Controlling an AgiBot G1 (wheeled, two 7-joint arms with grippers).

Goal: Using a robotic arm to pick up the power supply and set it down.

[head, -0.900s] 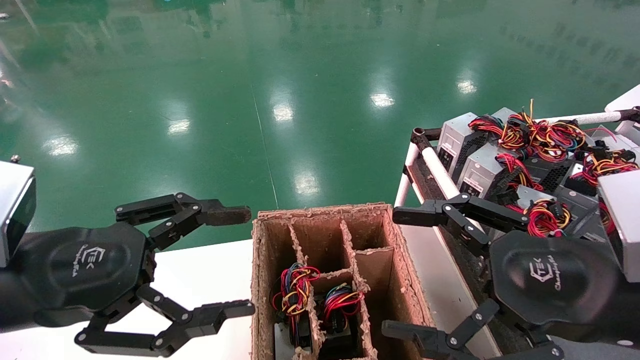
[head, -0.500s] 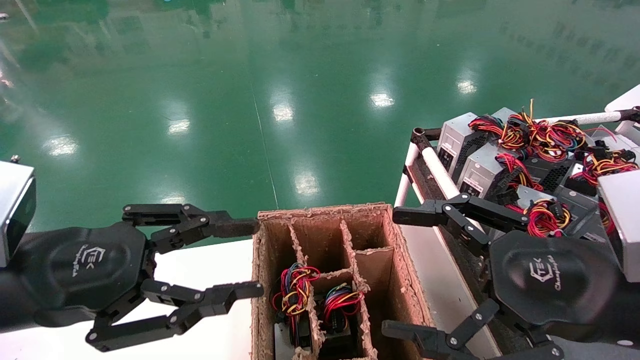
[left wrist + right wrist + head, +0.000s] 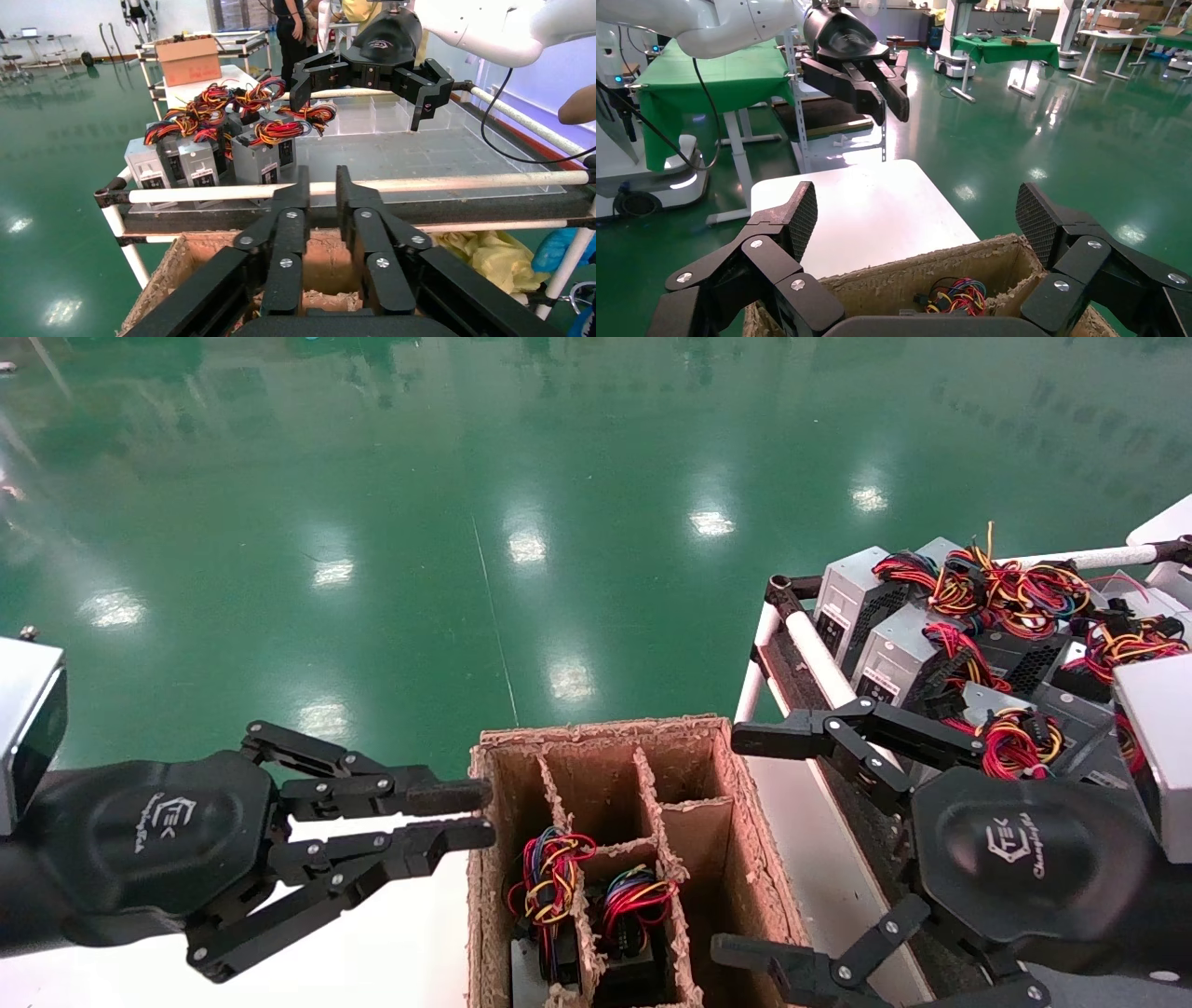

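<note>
Several grey power supplies (image 3: 892, 652) with red, yellow and blue wire bundles stand on the rack at the right; the left wrist view shows them too (image 3: 198, 160). More wire bundles (image 3: 551, 870) sit in the compartments of a cardboard box (image 3: 596, 730). My left gripper (image 3: 458, 814) hovers at the box's left rim, fingers almost together with a thin gap and nothing between them (image 3: 322, 184). My right gripper (image 3: 745, 845) is open wide and empty, between the box and the rack, and in its own view (image 3: 919, 214) it spans the box's end.
The box stands on a white table (image 3: 391, 868). The rack has a white tube rail (image 3: 812, 654) along its near edge and a clear tray floor (image 3: 450, 151). Green floor lies beyond. People and other robots stand far off.
My left gripper's fingers have closed from wide open to nearly touching, on nothing. The right arm has not moved.
</note>
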